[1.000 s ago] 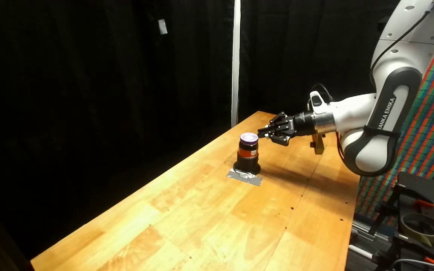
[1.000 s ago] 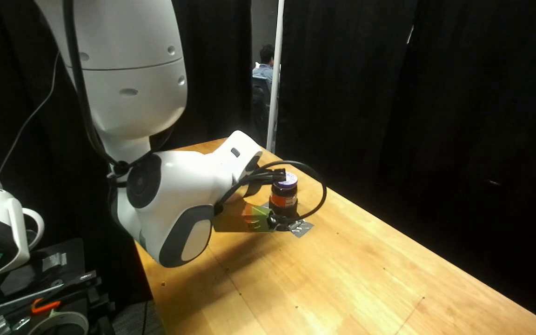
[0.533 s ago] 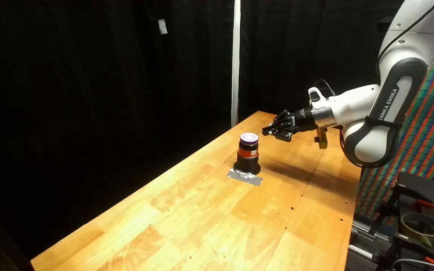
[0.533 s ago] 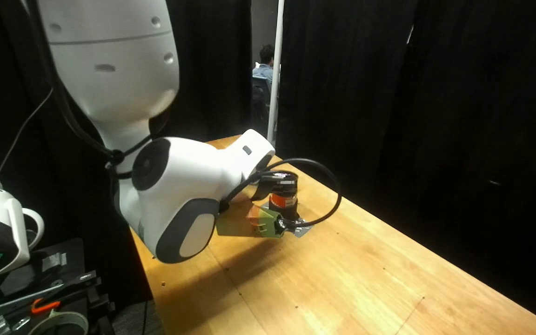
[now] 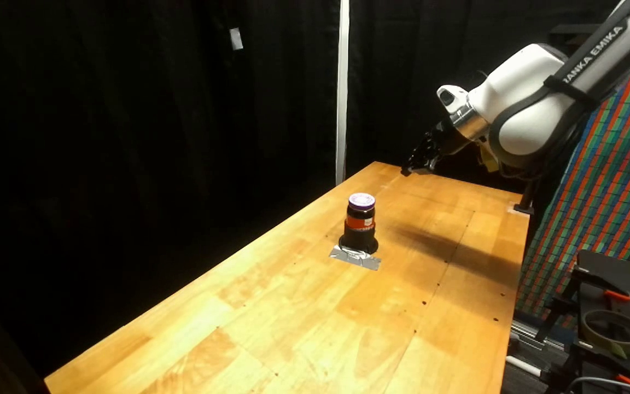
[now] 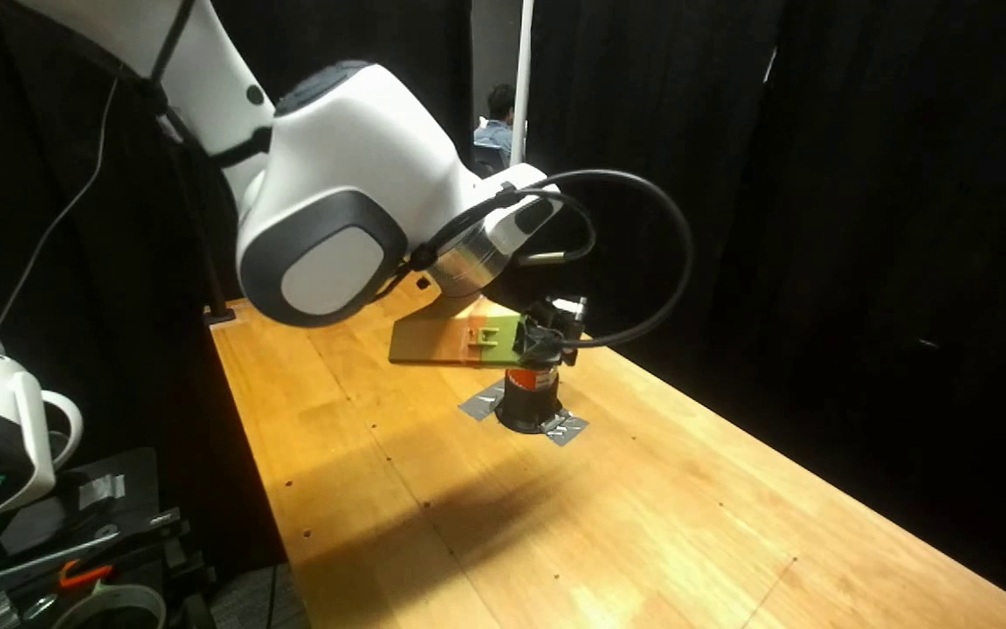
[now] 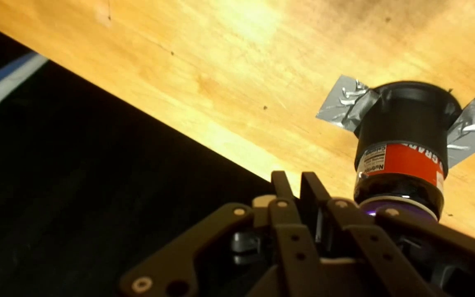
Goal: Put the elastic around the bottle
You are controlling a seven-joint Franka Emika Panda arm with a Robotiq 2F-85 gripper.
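Leftmost in an exterior view, you have the bottle (image 5: 361,214) upright in a black holder (image 5: 359,239), fixed to the table (image 5: 293,314) with silver tape (image 5: 363,261). Further right, apart from the bottle, your gripper (image 5: 407,171) tilts downward; the wrist view shows its fingers (image 7: 281,185) slightly spread, a narrow gap between them.

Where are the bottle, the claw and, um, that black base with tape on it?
Bottle (image 5: 359,221): an exterior view, on its orange-red label.
Claw (image 7: 294,178): wrist view, midway between its fingertips.
Black base (image 7: 403,121): wrist view, on its side wall.
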